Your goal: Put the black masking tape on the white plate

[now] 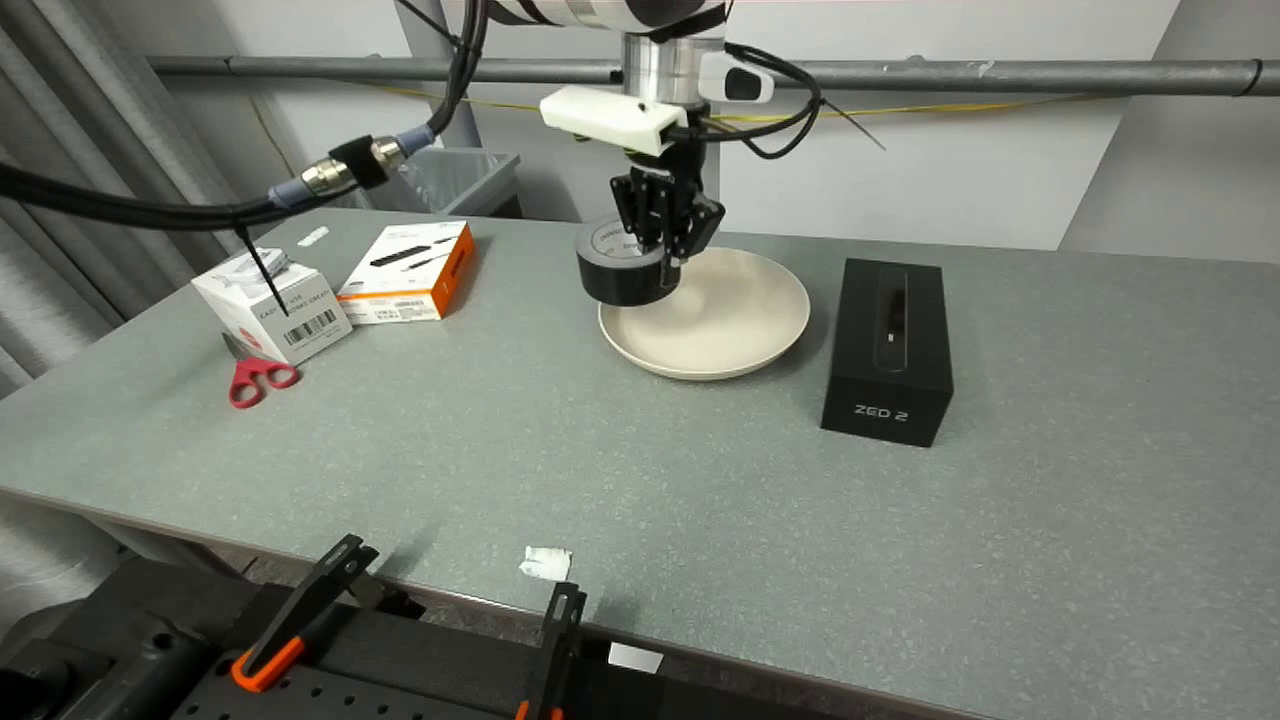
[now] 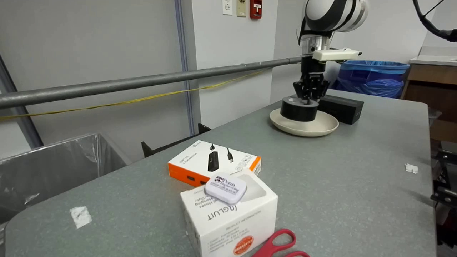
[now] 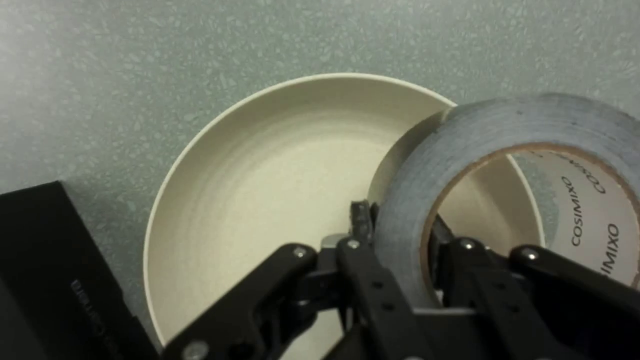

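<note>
The black masking tape point(image 1: 625, 283) is a thick roll held in my gripper point(image 1: 668, 262). In the wrist view, one finger is inside the centre hole and one outside, pinching the tape's wall point(image 3: 530, 120). The white plate point(image 1: 745, 320) lies on the table below. The tape looks raised above it, over its left part in that exterior view and partly past its rim. In an exterior view, the tape point(image 2: 298, 111) appears over the plate point(image 2: 325, 125); the exact gap cannot be told. In the wrist view, the plate point(image 3: 270, 190) shows large, its right part covered by the tape.
A black ZED 2 box point(image 1: 888, 350) stands close beside the plate. A white-orange box point(image 1: 408, 270), a white box point(image 2: 232, 217) with a small tin point(image 2: 225, 188) on it, and red scissors point(image 1: 262, 380) lie at the table's left end in the first exterior view. A pipe point(image 1: 950, 76) runs along the wall.
</note>
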